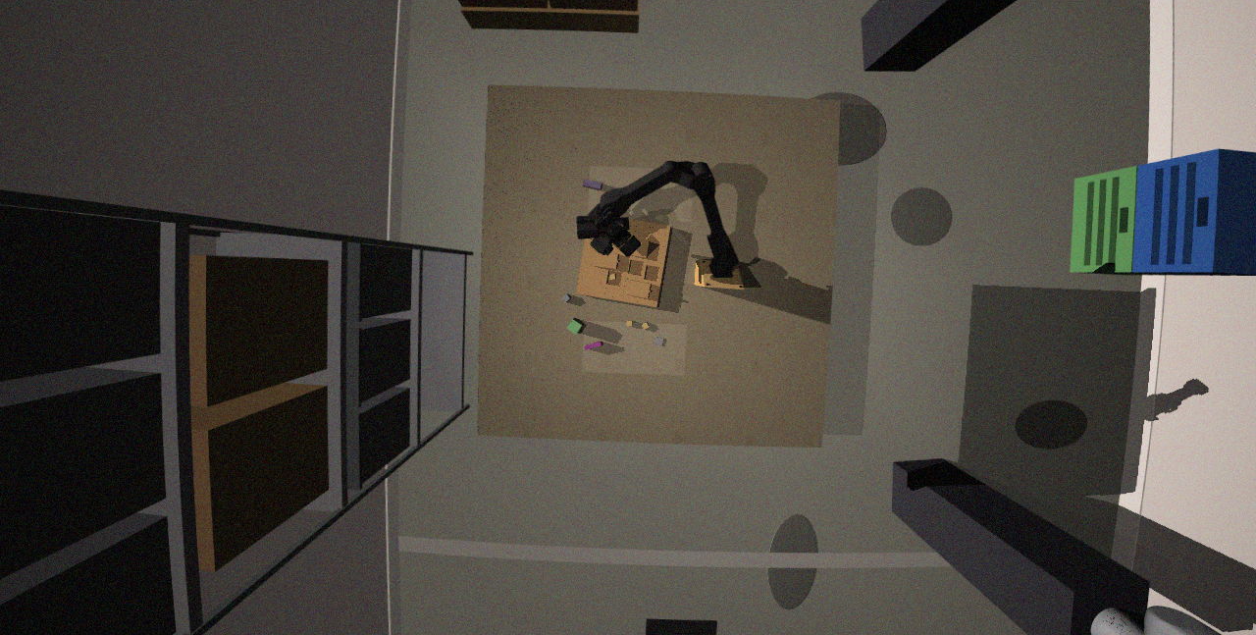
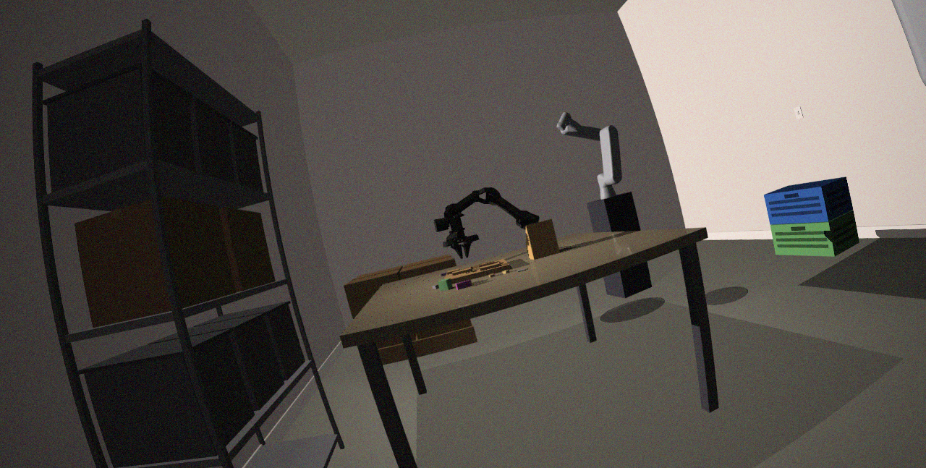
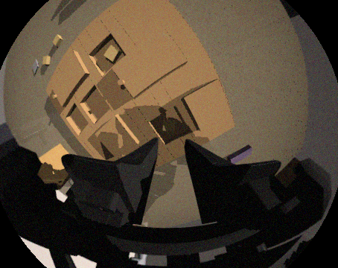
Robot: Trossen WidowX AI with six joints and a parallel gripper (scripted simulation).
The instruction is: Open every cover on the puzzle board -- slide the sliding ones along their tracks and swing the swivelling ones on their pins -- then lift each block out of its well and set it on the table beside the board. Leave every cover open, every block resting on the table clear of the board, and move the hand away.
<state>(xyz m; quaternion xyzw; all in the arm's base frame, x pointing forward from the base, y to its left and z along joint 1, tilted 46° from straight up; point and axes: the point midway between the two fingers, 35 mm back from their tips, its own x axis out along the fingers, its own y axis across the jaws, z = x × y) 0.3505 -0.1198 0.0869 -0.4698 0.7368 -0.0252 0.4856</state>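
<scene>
The puzzle board (image 1: 594,280) (image 3: 158,45) lies on the table with several wells uncovered. A yellow block (image 3: 111,53) (image 1: 611,277) sits in one well. A flat cover (image 3: 210,106) lies beside a dark, shadowed well (image 3: 173,128); I cannot tell whether that well is empty. My gripper (image 3: 171,142) (image 2: 464,257) is partly open, with nothing between its fingertips, above the board near that well. On the table, clear of the board, lie a purple block (image 1: 593,185) (image 3: 240,153), a green block (image 1: 575,326) (image 2: 443,284), a magenta block (image 1: 594,344) (image 2: 462,284) and several small yellow and grey blocks.
The arm's base is beside an upright tan box (image 2: 542,239) (image 1: 718,273) to the right of the board in the top view. The arm reaches over the board's upper part in that view. A tall shelf (image 2: 155,167) stands to the left of the table (image 2: 582,257).
</scene>
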